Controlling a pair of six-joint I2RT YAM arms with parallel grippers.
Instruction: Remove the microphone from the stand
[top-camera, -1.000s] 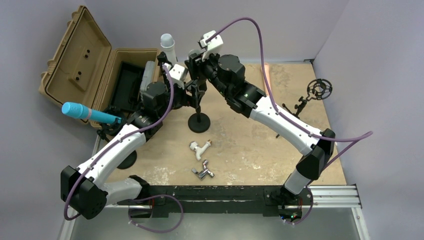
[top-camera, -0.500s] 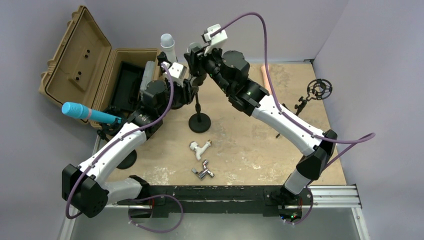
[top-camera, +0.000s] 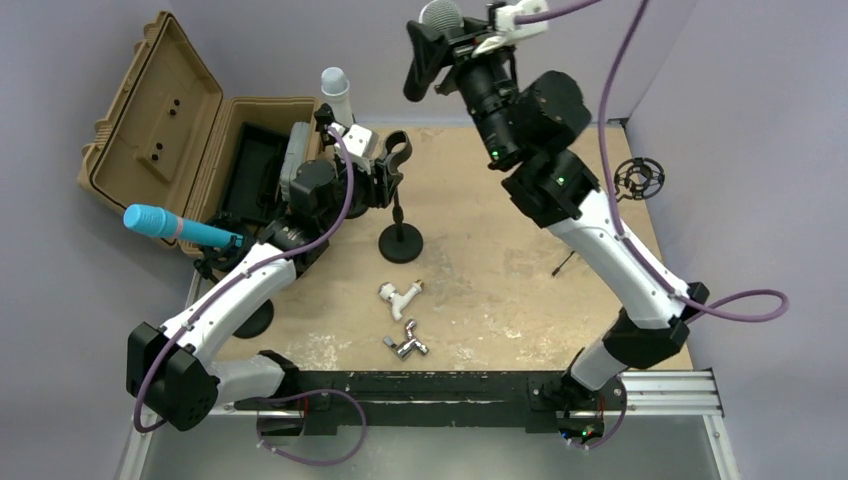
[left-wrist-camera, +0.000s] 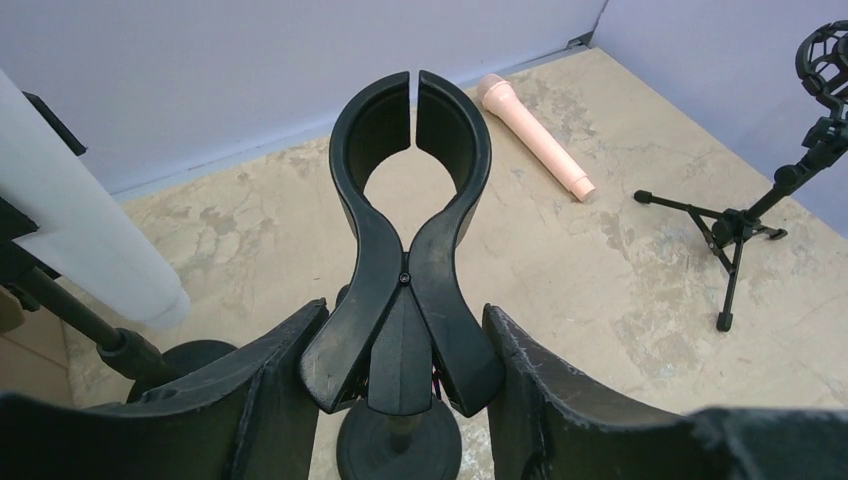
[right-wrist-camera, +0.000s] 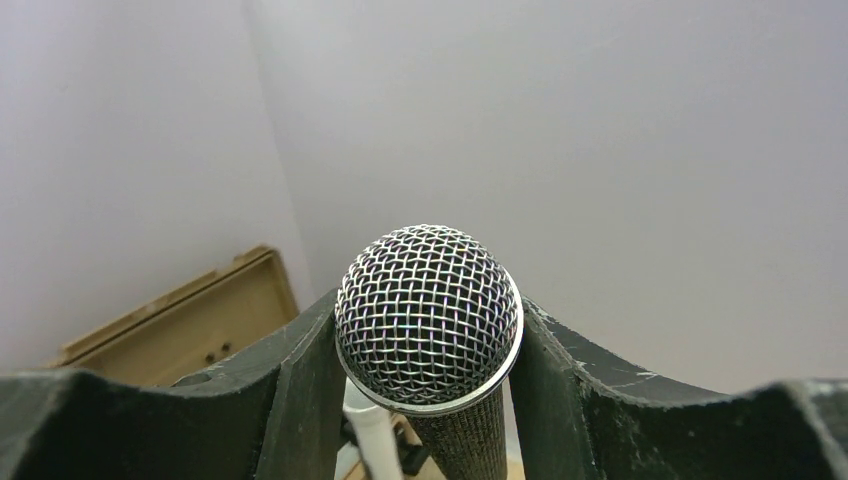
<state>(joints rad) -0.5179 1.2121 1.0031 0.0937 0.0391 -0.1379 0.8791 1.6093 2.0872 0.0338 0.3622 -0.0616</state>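
The right gripper (top-camera: 442, 50) was raised high over the far edge of the table (top-camera: 480, 290), well apart from the stand (top-camera: 400, 240). Its 2 fingers were pinched on the black body of the microphone (top-camera: 440, 15). In the right wrist view the silver mesh head of the microphone (right-wrist-camera: 428, 315) stood upright between the 2 fingers (right-wrist-camera: 300, 380), pointing toward the plain wall.

The stand remained on the table on its round black base, with nothing in its microphone clip (left-wrist-camera: 410, 200). The clip's 2 curved jaws nearly met at the top, with a thin slit between them. The left gripper (left-wrist-camera: 405, 312) sat around the clip's lower levers, 1 finger (left-wrist-camera: 290, 380) against each side, lightly clamped on them. From above, the left gripper (top-camera: 385, 175) was at the top of the stand pole, beside the clip (top-camera: 395, 150).

A white microphone (left-wrist-camera: 80, 220) stood tilted on another stand just left of the clip. A pink microphone (left-wrist-camera: 530, 135) lay flat near the far wall. A small tripod stand (left-wrist-camera: 740, 225) with a shock mount (top-camera: 637, 178) stood at the right side. An open tan hard case (top-camera: 150, 130) sat at the far left, with a blue microphone (top-camera: 165, 225) near it. A white T-shaped fitting (top-camera: 400, 297) and a metal fitting (top-camera: 405, 345) lay in front of the stand base.
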